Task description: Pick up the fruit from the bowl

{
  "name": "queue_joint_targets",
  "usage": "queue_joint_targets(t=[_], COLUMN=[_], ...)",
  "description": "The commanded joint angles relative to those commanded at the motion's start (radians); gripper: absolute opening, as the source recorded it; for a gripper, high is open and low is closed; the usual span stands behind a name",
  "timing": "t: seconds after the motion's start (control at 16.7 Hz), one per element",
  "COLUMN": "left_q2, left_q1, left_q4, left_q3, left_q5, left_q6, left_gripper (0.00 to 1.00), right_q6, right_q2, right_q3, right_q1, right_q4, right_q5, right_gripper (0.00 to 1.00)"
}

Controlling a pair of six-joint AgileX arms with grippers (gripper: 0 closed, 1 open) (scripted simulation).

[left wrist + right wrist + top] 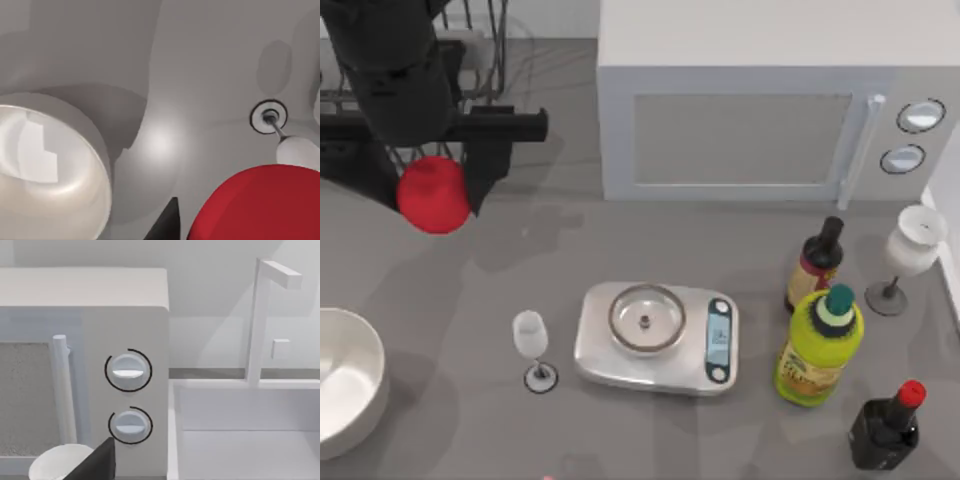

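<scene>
Fruit [433, 194] within left end effector [438, 190]

This was a kitchen, rendered in simulation. A white microwave [775, 100] with two round dials [128, 371] and a bar handle stood at the back of the grey desk [650, 440]. A sink [245, 435] with a squared white tap [265, 315] sat beside it. A digital kitchen scale [657, 338] lay mid-desk, with wine glasses [910, 255], a dark sauce bottle [815, 265], a yellow-green squeeze bottle [820, 345] and a red-capped black bottle [887, 425] nearby. A wire dish rack [485, 50] showed at top left.
</scene>
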Motion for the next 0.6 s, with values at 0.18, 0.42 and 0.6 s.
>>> queue_joint_targets(t=[0.18,0.42,0.6], left_q2=[0.086,0.097,0.096], left_q1=[-0.096,-0.108,-0.109], left_q4=[0.081,0.093,0.102], left_q3=[0.003,0.003,0.005], left_q5=[0.001,0.001,-0.01], left_q6=[-0.096,-0.108,-0.11], left_gripper=[0.0,0.0,0.0], right_q6=[0.0,0.0,0.0], right_q2=[0.0,0.0,0.0], right_q3=[0.0,0.0,0.0], right_q1=[0.0,0.0,0.0], right_q4=[0.0,0.0,0.0], right_q5=[0.0,0.0,0.0], right_gripper=[1.0,1.0,1.0])
